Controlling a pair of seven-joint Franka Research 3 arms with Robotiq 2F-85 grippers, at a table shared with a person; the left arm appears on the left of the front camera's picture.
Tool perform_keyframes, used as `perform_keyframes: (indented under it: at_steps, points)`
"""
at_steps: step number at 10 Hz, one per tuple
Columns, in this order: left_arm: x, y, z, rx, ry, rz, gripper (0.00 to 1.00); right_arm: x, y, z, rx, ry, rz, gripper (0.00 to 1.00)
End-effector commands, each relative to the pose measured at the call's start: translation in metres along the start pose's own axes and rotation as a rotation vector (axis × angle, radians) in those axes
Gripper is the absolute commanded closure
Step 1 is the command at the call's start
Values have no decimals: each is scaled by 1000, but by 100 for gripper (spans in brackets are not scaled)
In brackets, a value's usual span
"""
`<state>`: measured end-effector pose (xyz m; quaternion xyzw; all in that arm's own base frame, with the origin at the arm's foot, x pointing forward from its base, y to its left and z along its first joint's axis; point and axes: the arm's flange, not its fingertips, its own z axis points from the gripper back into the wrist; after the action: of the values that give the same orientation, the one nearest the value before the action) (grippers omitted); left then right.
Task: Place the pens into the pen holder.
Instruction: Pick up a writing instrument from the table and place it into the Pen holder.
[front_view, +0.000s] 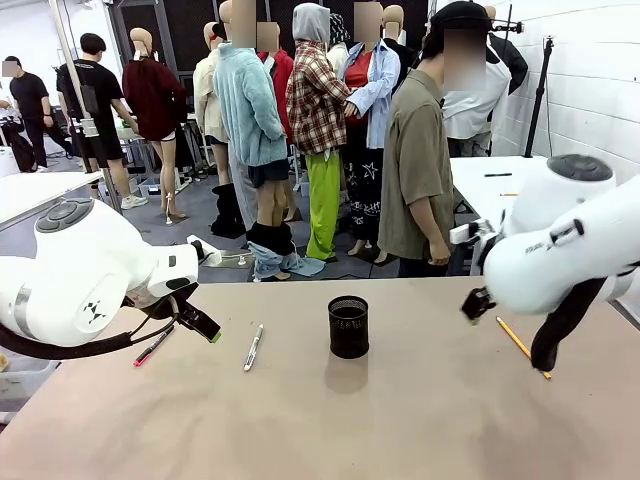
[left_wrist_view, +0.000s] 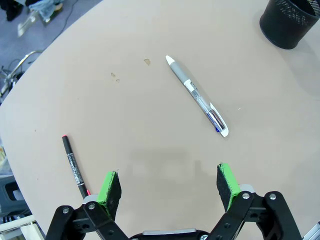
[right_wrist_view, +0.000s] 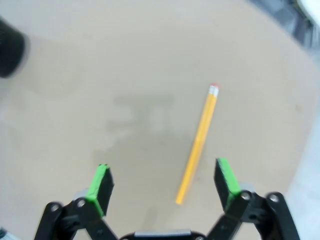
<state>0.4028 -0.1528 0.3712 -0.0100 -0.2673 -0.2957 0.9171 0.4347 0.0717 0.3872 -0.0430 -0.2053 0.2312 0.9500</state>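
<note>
Pens first: none is in the pen holder (front_view: 348, 326) yet. All three lie flat on the counter (front_view: 400, 430), and the black mesh cup stands upright in the middle, between my two arms. The orange pencil (right_wrist_view: 198, 143) is off to the cup's right, on my right arm's side, and it's the one that's lined up. Looking down my right claw (right_wrist_view: 162, 175), it lies under the gap, nearer the right pad than the left, its long axis running almost along my fingers, eraser end away from me. So the pads would shut across it, not along it; I reckon a small shift toward that right pad centres it. Over on the cup's left, the white pen (left_wrist_view: 197, 95) lies ahead of my left claw (left_wrist_view: 170, 175) on a slant, well apart from the pads, with the holder farther off beyond it. The red-and-black pen (left_wrist_view: 75, 167) lies just beside the left pad, outside the gap, its axis roughly along the fingers. Both claws are spread wide and carry nothing, hovering above the counter. Right arm for the pencil, left for the other two, I'd say.
</note>
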Motion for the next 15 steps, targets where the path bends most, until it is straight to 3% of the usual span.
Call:
perform_keyframes:
  at_steps: [1,5,13,14,15]
  points:
    - [0,1,0,0,0,3,0,14,-11,-5,-27,100,-85,0]
    - [0,1,0,0,0,3,0,16,-48,-44,50,229,-108,0]
    - [0,1,0,0,0,3,0,20,-63,-127,66,289,-150,0]
    - [0,1,0,0,0,3,0,18,-64,-129,66,290,-149,2]
    - [0,1,0,0,0,3,0,16,-66,-129,59,300,-154,20]
